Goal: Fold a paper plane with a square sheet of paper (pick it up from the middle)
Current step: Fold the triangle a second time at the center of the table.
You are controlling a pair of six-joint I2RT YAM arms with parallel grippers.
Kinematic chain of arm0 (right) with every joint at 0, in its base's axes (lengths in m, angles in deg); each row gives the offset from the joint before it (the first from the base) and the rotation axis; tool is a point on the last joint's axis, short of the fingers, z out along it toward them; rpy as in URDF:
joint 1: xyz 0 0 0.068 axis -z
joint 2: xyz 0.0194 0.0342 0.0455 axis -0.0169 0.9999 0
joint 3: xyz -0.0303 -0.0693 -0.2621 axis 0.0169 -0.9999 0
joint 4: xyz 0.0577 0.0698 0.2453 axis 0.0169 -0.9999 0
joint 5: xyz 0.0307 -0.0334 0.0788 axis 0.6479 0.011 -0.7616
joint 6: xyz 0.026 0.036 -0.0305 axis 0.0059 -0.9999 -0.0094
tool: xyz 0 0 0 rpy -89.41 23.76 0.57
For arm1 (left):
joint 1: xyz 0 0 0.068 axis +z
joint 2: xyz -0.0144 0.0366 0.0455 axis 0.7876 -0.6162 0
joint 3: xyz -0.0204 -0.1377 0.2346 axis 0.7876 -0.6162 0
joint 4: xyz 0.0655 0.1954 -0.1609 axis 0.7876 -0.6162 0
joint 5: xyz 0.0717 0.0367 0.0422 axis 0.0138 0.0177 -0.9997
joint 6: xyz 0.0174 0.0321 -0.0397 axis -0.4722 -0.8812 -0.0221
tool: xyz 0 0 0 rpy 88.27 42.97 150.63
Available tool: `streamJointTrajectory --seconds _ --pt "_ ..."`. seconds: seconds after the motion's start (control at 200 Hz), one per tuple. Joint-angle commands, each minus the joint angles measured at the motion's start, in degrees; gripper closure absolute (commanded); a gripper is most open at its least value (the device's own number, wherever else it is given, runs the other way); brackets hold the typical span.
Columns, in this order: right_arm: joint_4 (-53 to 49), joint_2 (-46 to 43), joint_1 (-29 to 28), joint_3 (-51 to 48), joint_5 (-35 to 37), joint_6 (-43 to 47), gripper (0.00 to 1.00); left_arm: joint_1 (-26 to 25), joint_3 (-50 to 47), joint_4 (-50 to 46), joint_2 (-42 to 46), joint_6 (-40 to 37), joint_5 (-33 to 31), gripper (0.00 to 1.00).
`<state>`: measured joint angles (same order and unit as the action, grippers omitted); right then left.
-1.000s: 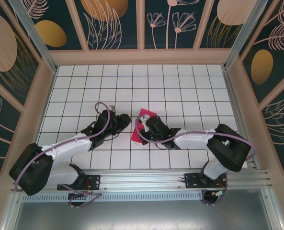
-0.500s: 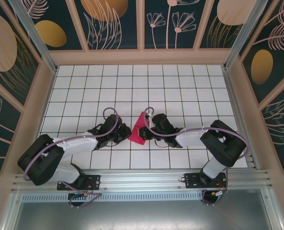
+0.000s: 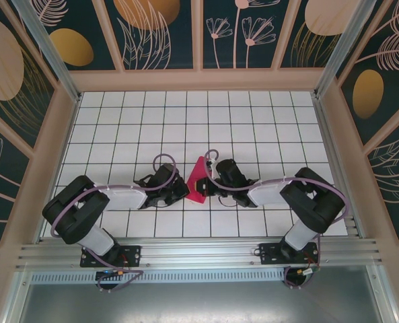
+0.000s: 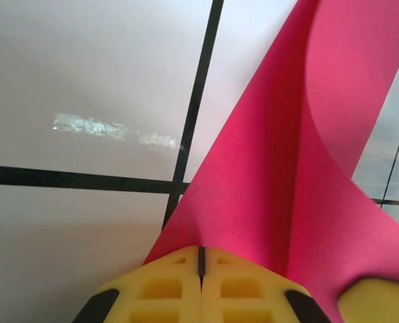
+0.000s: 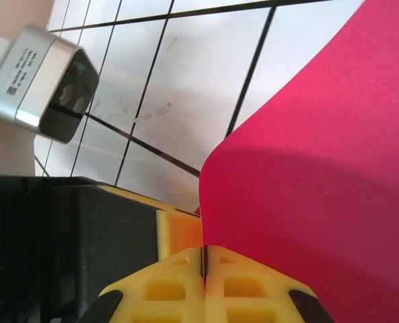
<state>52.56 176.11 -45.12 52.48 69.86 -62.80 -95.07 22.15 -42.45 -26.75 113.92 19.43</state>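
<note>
Both arms are meeting near the middle of the white tiled table (image 3: 253, 121), and the thin magenta-red square sheet of paper (image 3: 197, 178) is standing up off the tiles between them, curling rather than lying flat. The left gripper (image 4: 200, 259) is clamping down on it: its yellow gridded fingers (image 4: 165, 289) are pressing together with only a hairline seam between them, and the paper's lower edge is disappearing into that seam. In the left wrist view the sheet is rising away from the pinch and rolling over into a soft curve at the top right. The right gripper (image 5: 204, 259) is doing the same from the other side, jaws fully closed on the paper's edge, the red surface sweeping up to the right. In the right wrist view the left arm's black gripper body (image 5: 71, 249) is sitting just beside the right fingers, its silver wrist camera (image 5: 41, 84) hanging above the tiles. From the top, the two grippers are pinching the sheet close together at its near end, and the paper is narrowing toward its far end.
</note>
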Motion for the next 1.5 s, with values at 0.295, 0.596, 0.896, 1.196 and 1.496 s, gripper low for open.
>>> streamJointTrajectory --seconds 0.295,0.596,0.896,1.196,1.496 --pt "-6.89 1.69 4.92 1.91 -8.01 7.24 0.96 -0.47 0.43 -5.01 -3.95 -4.78 -3.38 0.93" --pt "-7.83 2.37 8.09 2.56 -8.82 9.26 0.95 -0.63 1.14 -6.63 -4.4 -5.67 -4.21 0.93" --pt "-7.32 4.1 8.29 2.73 -9.96 9.84 0.94 -0.69 1.58 -7.08 -4.33 -5.79 -4.13 0.92" --pt "-7.6 2.68 8.08 0.93 -6.42 8.56 0.94 -0.7 2.17 -7.41 -3.88 -6.01 -3.94 0.91" --pt "-10.36 2.67 7.86 1.98 -4.32 11.02 0.94 -0.76 2.29 -7.58 -3.79 -6.2 -3.96 0.9"
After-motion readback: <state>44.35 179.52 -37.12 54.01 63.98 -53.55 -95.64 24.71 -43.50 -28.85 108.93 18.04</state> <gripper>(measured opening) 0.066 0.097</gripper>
